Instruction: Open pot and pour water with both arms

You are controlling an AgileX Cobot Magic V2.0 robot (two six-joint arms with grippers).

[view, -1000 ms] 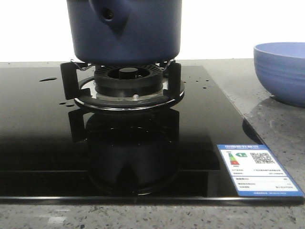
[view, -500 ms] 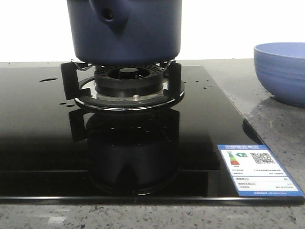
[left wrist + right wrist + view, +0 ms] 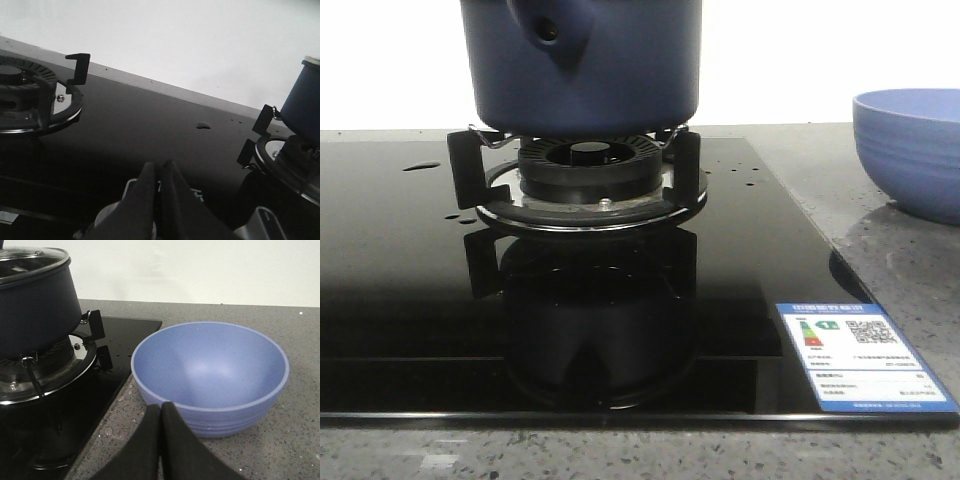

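Pot sits on the burner stand of the black glass stove, handle stub with its little hole facing the front camera, and honestly nothing has changed over the last second: compared with the two earlier front shots it hasn't budged at all, same for the light blue bowl off to the right on the grey table. From the right wrist camera you can see the glass lid is on the pot, so the opening step isn't done yet.

Left end effector has its fingers pressed together with nothing between them, hanging over the bare glass between the two burners, well apart from the pot. Right end effector is also closed and empty, just in front of the bowl.

So my read: task is basically at the start. No arm shows in the front view, nobody's touching the lid, no water poured.
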